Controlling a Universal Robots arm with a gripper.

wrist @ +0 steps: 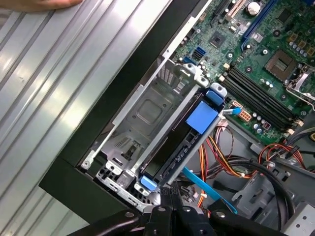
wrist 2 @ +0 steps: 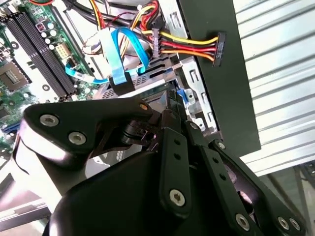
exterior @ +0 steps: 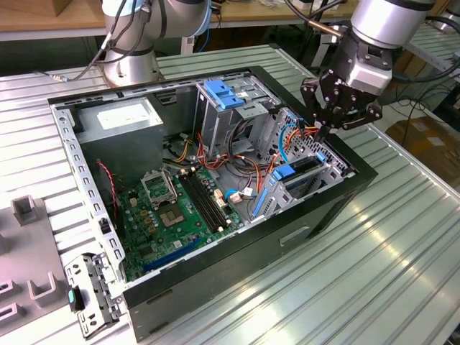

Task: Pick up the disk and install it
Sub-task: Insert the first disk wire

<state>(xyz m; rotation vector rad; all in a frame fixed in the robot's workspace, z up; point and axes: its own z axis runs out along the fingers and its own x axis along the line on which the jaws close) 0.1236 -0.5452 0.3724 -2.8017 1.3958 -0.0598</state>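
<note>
The disk (wrist: 172,147) stands on edge inside the metal drive bay (wrist: 147,113) at the open computer case's wall, on the exterior view's right. Blue carrier rails show at both its ends, and a blue tab (wrist: 203,118) lies on top. In the exterior view the disk (exterior: 303,167) appears as a dark slab behind a blue carrier end (exterior: 284,172). My gripper (exterior: 324,131) hangs just above the bay's far end, its fingers (wrist: 167,196) pressed together with nothing seen between them. In the second wrist view the gripper (wrist 2: 171,105) points down at the bay.
A grey power-supply box (exterior: 118,118) and a tall cage with a blue latch (exterior: 223,93) fill the case's back. The motherboard (exterior: 180,208) lies on the floor of the case. Orange, yellow and blue cables (wrist 2: 189,44) run close to the bay. Grey fixtures (exterior: 29,208) stand on the ribbed table.
</note>
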